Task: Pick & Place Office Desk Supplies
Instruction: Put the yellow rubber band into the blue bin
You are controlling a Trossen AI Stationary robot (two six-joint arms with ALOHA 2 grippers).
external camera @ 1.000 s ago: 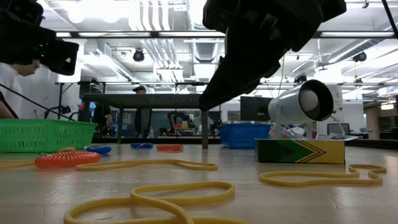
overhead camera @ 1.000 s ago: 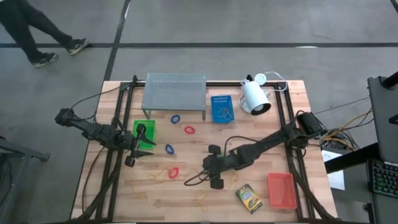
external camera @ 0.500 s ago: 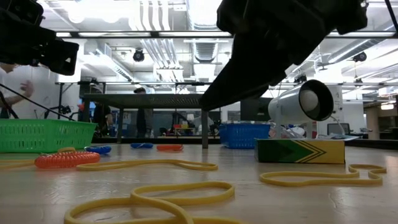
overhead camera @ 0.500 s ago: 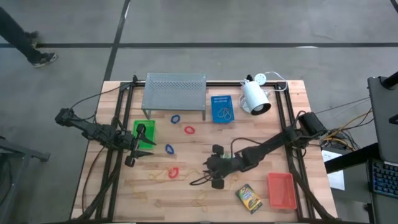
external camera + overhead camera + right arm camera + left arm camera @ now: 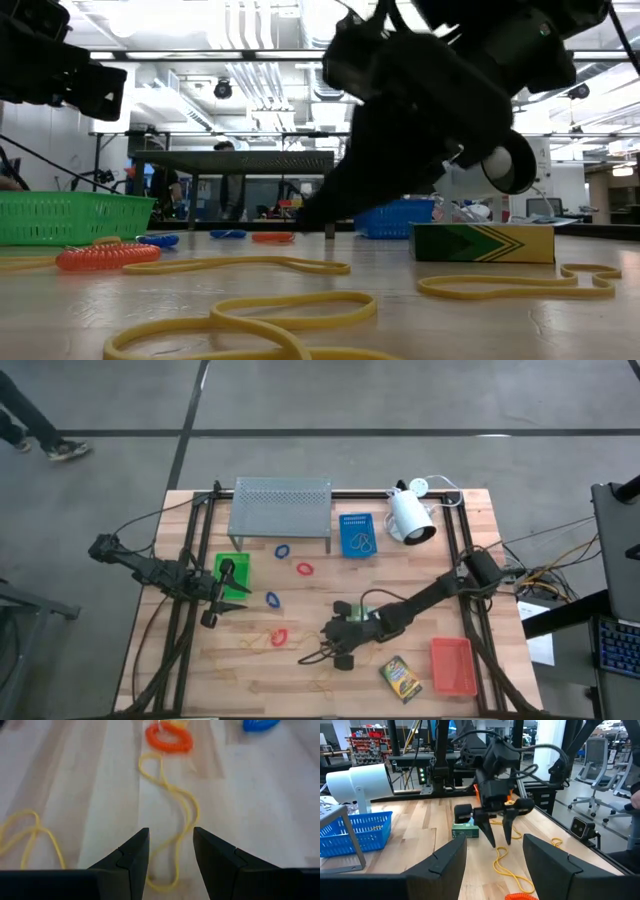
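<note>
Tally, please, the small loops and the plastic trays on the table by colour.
Blue loops: 2
Red loops: 2
Green tray: 1
Blue tray: 1
Red-orange tray: 1
Total: 7

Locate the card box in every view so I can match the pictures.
High view: card box near the front edge, left of the red tray.
Low view: right of centre, lying on the table.
Left wrist view: mid-picture, beside the right gripper.
Right wrist view: not in it.
Shared landmark: blue tray, in all but the right wrist view.
</note>
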